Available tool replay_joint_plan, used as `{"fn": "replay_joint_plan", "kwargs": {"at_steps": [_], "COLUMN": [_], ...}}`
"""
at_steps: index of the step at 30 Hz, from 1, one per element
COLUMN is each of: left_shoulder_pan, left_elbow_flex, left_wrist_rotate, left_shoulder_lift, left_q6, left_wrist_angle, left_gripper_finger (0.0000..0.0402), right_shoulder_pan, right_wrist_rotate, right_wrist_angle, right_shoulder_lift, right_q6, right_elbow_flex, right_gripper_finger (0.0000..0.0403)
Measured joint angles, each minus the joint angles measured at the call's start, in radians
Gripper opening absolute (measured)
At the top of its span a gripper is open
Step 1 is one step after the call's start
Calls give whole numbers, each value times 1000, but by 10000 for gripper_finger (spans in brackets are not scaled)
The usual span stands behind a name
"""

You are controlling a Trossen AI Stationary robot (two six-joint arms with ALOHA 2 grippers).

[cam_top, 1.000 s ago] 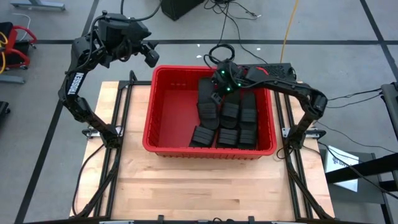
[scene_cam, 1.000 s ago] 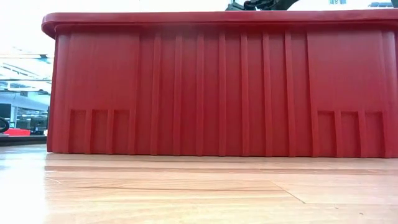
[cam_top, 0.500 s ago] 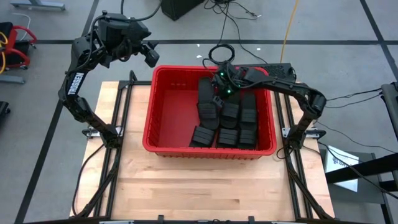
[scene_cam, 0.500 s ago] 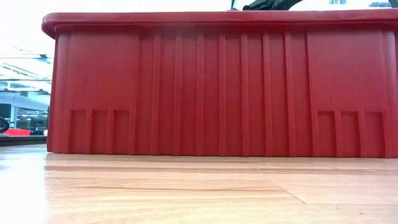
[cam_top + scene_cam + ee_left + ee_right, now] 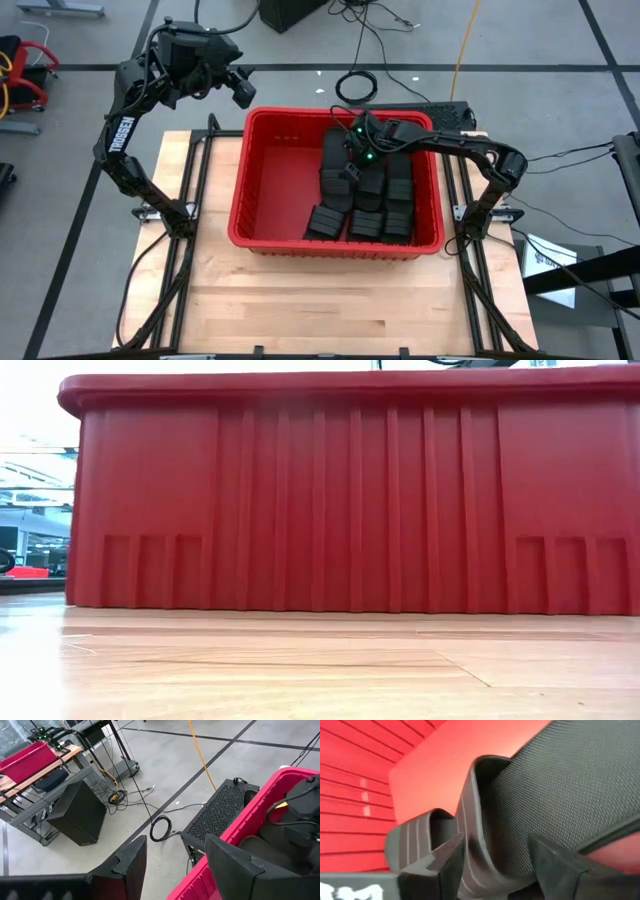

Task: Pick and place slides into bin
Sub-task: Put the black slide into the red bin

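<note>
**Right gripper low in the bin over the sandals, left arm parked behind it**

High view: the red bin (image 5: 270,190) sits on the wooden table (image 5: 300,300), toward its far edge. The black sandals (image 5: 368,205) lie inside it, packed into its right half, with the left part of the floor bare. The right gripper (image 5: 352,160) reaches in from the right and is down among the sandals at the far end of the pile. The left gripper (image 5: 240,88) hangs off the table, just beyond the bin's far left corner.

Low view: the bin's ribbed front wall (image 5: 350,500) fills nearly the whole picture, standing on the table; only a sliver of dark arm shows above the rim.

Left wrist view: the left gripper's fingers (image 5: 131,865) stand apart with nothing between them, pointing at the floor and a bin corner.

Right wrist view: the right gripper's fingers (image 5: 447,857) are spread, and a sandal's ribbed strap lies between them; whether they press on it I cannot tell. A second sandal with a ribbed strap (image 5: 412,845) lies just beside it against the red wall.
</note>
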Motion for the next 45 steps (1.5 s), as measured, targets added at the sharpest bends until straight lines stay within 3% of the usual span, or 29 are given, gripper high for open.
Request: {"fn": "replay_joint_plan", "kwargs": {"at_steps": [5, 12, 14, 29, 33, 45], "left_shoulder_pan": [0, 0, 0, 0, 0, 0], "left_elbow_flex": [0, 0, 0, 0, 0, 0], "left_wrist_rotate": [0, 0, 0, 0, 0, 0], "left_shoulder_lift": [0, 0, 0, 0, 0, 0], "left_q6": [0, -1, -3, 3, 2, 2], "left_wrist_angle": [-1, -6, -6, -6, -7, -14], "left_gripper_finger": [198, 198, 198, 198, 198, 198], "right_shoulder_pan": [4, -4, -9, -36, -37, 1], "right_wrist_rotate": [-41, -83, -84, -170, -139, -96], "right_wrist_angle": [56, 105, 107, 241, 241, 234], "right_shoulder_lift": [3, 3, 3, -1, -8, -80], "right_q6": [23, 79, 88, 177, 189, 31], "right_elbow_flex": [-5, -5, -5, -6, -6, -1], "right_gripper_finger": [161, 27, 10, 4, 3, 1]}}
